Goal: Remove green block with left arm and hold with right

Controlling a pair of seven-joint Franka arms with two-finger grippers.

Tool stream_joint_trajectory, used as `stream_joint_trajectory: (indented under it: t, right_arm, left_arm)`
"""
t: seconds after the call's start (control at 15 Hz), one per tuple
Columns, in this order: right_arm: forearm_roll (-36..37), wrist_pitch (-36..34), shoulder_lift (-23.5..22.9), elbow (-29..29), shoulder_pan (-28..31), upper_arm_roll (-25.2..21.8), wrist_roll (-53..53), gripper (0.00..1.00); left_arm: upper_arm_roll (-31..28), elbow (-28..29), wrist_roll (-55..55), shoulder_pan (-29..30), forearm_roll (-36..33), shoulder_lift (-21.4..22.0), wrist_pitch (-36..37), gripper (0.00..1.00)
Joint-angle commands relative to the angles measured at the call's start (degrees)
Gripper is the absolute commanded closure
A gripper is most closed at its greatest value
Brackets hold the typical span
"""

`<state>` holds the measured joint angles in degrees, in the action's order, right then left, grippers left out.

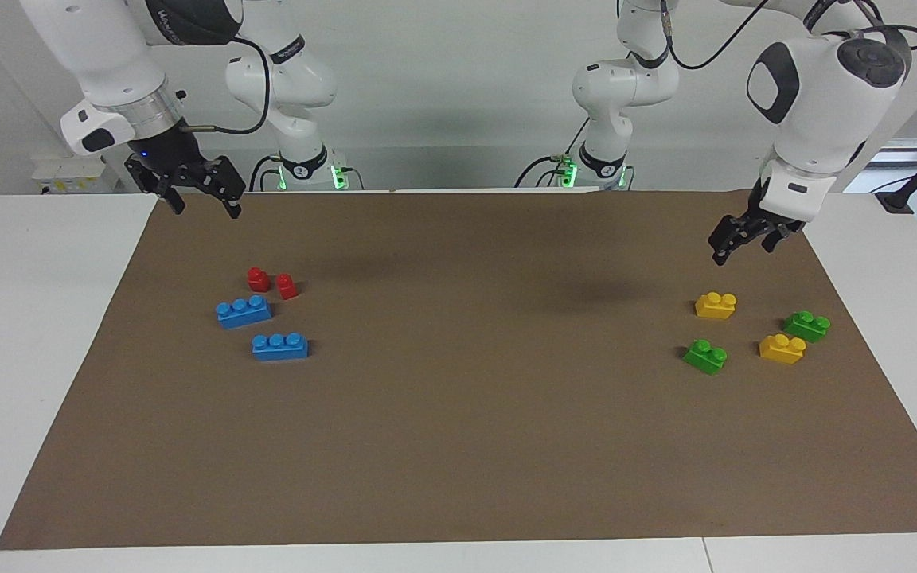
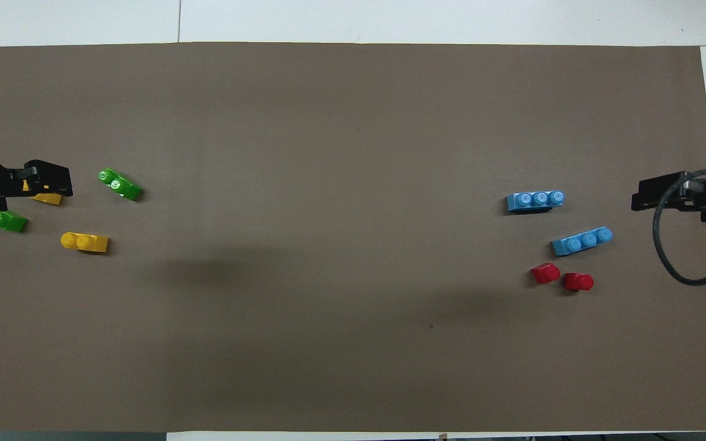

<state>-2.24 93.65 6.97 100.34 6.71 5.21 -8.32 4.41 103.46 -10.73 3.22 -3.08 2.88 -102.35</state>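
The bright-green two-stud block (image 1: pixel 705 356) (image 2: pixel 119 184) lies on the brown mat at the left arm's end, farther from the robots than the yellow bricks. A slightly darker green brick (image 1: pixel 806 325) (image 2: pixel 2 219) lies closer to the mat's end edge. My left gripper (image 1: pixel 743 245) (image 2: pixel 62 182) is open and empty, raised over the mat beside a yellow brick (image 1: pixel 716 305) (image 2: pixel 84 242), apart from the green block. My right gripper (image 1: pixel 204 205) (image 2: pixel 641 201) is open and empty, waiting raised over the mat's edge at the right arm's end.
A second yellow brick (image 1: pixel 782 348) (image 2: pixel 46 197) lies between the two green ones, partly covered by the left gripper in the overhead view. Two blue three-stud bricks (image 1: pixel 243 310) (image 1: pixel 279 345) and two small red bricks (image 1: pixel 258 278) (image 1: pixel 286 286) lie toward the right arm's end.
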Motion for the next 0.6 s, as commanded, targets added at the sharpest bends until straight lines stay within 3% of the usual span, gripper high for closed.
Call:
stream_joint_trajectory:
  t: [0.0,0.27,0.53]
  right_arm:
    - [2.7,0.1,0.3,0.2,0.5,0.3,3.3,0.0]
    - [2.8,0.1,0.2,0.2,0.7,0.3,5.5,0.0]
    - [2.8,-0.5,0.2,0.1,0.5,0.3,5.5,0.0]
  left_arm:
    - [-0.1,-3.5,1.7,-0.8,1.2,0.8,5.5,0.0]
    - [-0.6,-9.6,4.4,-0.8,6.7,0.6,11.6,0.0]
    - [-0.4,-10.6,10.1,-0.8,6.6,0.7,13.7,0.0]
